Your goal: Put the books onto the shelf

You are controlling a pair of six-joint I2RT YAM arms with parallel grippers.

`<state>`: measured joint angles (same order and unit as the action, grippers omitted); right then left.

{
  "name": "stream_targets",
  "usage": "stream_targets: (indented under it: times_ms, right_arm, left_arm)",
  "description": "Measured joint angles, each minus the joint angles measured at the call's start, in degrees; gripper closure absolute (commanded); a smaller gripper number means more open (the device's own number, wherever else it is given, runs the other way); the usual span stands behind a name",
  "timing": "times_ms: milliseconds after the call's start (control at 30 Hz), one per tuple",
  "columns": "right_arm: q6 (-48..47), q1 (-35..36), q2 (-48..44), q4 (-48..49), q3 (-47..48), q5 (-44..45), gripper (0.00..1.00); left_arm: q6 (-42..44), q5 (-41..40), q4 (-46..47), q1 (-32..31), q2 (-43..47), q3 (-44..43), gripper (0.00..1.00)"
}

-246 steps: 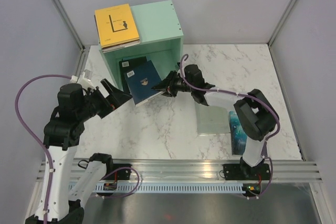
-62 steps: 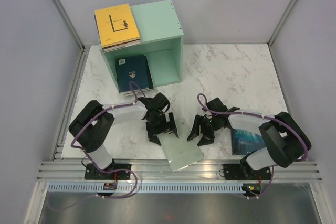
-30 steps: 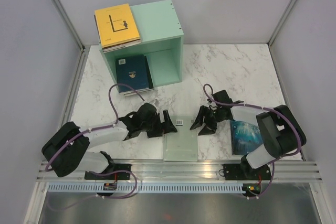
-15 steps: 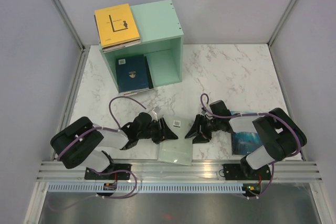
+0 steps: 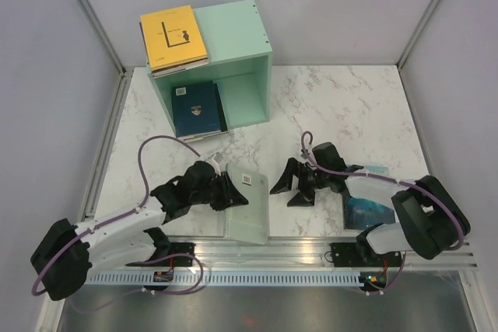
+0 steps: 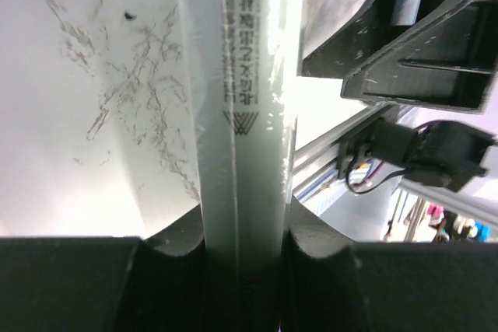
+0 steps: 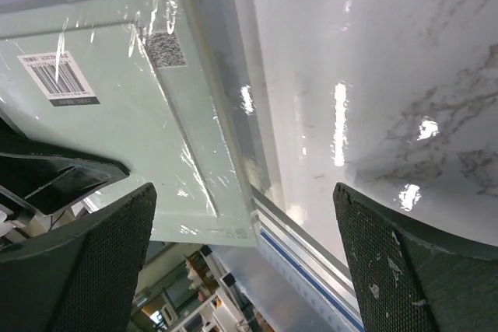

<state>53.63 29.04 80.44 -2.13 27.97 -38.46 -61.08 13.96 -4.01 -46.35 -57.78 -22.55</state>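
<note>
Pinches the pale green book (image 5: 250, 219) by its left edge with the left end effector (image 5: 233, 192), low on the table (image 5: 350, 106), long axis 12 to 6. Holds the right end effector (image 5: 286, 188) spread at the book's 2 o'clock. Likely needs carrying to the shelf (image 5: 233, 33) at 11 o'clock.

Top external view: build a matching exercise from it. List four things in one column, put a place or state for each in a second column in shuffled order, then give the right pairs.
Column one
1. yellow-orange book
2. dark blue book
3. pale mint-green book
4. right pincer

Column two
A. open, gripping nothing
B. lying inside the shelf
C. clamped in the left pincer
D. lying on top of the shelf

Pairs: 1-D, 2-B, 3-C, 4-A
</note>
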Motion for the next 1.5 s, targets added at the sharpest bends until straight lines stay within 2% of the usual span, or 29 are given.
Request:
stream_targets:
  times_ms: [167, 433, 500, 633, 1000, 1100, 1200, 1267, 1300, 1333, 1400, 1433, 1467, 1500]
  right_arm:
    - [5.11, 0.98, -3.56, 6.38, -0.09, -0.13, 0.02]
    - [18.36, 7.67, -3.61, 24.59, -0.22, -1.79, 0.02]
    - [21.49, 9.14, -3.58, 28.76, -0.17, -1.77, 0.08]
    - [25.79, 11.41, -3.34, 34.03, 0.48, -1.29, 0.31]
    - [38.12, 14.32, 2.29, 51.45, 0.46, -0.07, 0.46]
    - [42.01, 14.75, 4.07, 59.43, 0.31, 0.09, 0.64]
    - [46.25, 14.78, 5.38, 68.04, 0.09, 0.92, 0.97]
    - [48.02, 14.75, 5.66, 71.43, 0.07, 1.46, 1.00]
    - [48.30, 14.80, 5.75, 71.87, 0.07, 1.53, 1.00]
    - [48.33, 14.82, 5.77, 71.89, 0.07, 1.68, 1.00]
    - [48.33, 14.84, 5.70, 71.23, 0.17, 1.90, 1.00]
    - [47.80, 14.93, 5.55, 69.81, 0.63, 1.88, 1.00]
    - [46.71, 15.10, 5.42, 67.36, 1.44, 1.86, 1.00]
    - [45.77, 15.41, 5.40, 64.65, 2.54, 1.77, 1.00]
  left_arm:
    - [0.55, -1.92, -11.72, 4.02, 9.68, -6.19, 0.98]
    - [0.55, -1.75, -15.45, 10.29, 14.86, -12.87, 0.98]
    - [0.55, -1.33, -15.76, 11.82, 14.84, -12.98, 0.98]
    - [0.28, -0.11, -16.04, 15.15, 14.86, -13.09, 0.98]
    - [-2.82, 6.12, -11.82, 20.24, 15.02, -14.64, 0.98]
    - [-4.94, 7.48, -10.51, 21.05, 15.56, -14.62, 0.98]
    - [-7.76, 8.20, -9.11, 21.75, 16.17, -14.60, 0.98]
    - [-8.98, 8.70, -7.91, 22.01, 16.37, -14.62, 0.96]
    - [-8.98, 8.72, -7.80, 22.01, 16.37, -14.73, 0.88]
    - [-8.85, 8.72, -8.07, 22.01, 16.20, -14.91, 0.62]
    - [-6.67, 8.02, -10.86, 22.12, 15.34, -16.26, 0.38]
    - [-4.68, 6.91, -13.92, 22.12, 14.64, -17.62, 0.10]
    - [-2.86, 5.77, -16.50, 22.10, 14.12, -18.95, 0.02]
    - [-0.92, 3.91, -21.03, 21.94, 13.09, -21.46, 0.00]
